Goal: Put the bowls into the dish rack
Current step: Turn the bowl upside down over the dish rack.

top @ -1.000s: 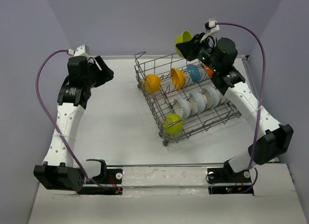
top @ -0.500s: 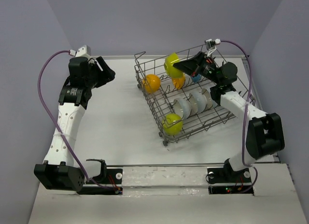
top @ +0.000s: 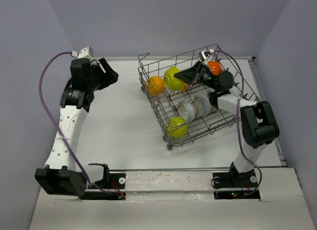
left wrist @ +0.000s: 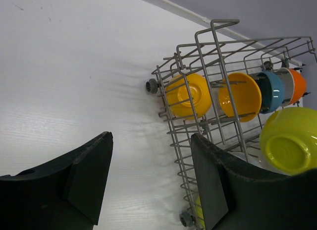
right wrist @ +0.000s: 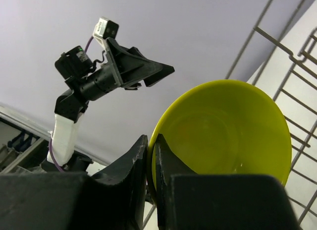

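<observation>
The grey wire dish rack (top: 157,110) stands at the right of the table. My right gripper (top: 186,76) is shut on the rim of a lime green bowl (top: 173,78) and holds it low over the rack's back row, beside a yellow-orange bowl (top: 155,85). In the right wrist view the fingers pinch the rim (right wrist: 151,145) of this lime bowl (right wrist: 228,136). White bowls (top: 188,110), another lime bowl (top: 177,127) and an orange bowl (top: 214,67) sit in the rack. My left gripper (top: 110,74) is open and empty, left of the rack.
The left wrist view shows the rack's corner (left wrist: 213,29) with a yellow-orange bowl (left wrist: 187,95), an orange bowl (left wrist: 241,96), a blue bowl (left wrist: 271,91) and the held lime bowl (left wrist: 291,140). White tabletop (top: 119,126) lies left of the rack.
My right arm has swung the lime bowl from above the rack's far edge down and to the left over the rack's back row. The left arm has not moved.
</observation>
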### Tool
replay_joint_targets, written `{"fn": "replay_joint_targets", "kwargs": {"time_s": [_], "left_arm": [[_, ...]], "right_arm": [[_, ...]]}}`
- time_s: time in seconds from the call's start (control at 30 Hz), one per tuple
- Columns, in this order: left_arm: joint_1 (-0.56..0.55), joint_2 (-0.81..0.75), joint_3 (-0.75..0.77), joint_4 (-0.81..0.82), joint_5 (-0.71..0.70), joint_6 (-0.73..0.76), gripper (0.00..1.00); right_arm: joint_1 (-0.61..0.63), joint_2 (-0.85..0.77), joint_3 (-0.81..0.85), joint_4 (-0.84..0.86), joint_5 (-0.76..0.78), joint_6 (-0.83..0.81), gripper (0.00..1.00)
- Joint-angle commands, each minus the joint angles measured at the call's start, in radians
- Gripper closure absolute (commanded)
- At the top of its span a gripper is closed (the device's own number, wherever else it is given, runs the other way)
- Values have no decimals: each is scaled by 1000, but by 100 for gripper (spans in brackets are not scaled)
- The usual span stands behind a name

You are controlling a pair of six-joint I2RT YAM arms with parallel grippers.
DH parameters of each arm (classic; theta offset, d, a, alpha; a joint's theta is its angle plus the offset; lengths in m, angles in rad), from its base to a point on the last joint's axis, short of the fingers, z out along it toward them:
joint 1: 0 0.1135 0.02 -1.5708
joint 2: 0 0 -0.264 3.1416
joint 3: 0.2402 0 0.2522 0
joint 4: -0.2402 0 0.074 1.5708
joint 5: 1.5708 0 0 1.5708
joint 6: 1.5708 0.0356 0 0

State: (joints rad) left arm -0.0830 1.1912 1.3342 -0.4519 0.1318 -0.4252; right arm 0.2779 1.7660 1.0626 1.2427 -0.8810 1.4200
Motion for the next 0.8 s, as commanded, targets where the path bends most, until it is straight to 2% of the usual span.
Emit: {"fn": "replay_joint_targets", "kwargs": {"time_s": [0.0,0.2,0.57,0.77], "left_arm": [[6,-25,-13,41,19,3,27],[5,-25,-15,42,26,2,28],[5,-33,-26,48,32,0,28],[5,-38,-29,48,32,2,28]], "right_arm": [[0,29,16,101,-12,33,99],[40,35,53,-156,-33,-139,99],[69,131,85,-157,-52,-90,99],[78,150,97,-215,-55,-118,99]]}}
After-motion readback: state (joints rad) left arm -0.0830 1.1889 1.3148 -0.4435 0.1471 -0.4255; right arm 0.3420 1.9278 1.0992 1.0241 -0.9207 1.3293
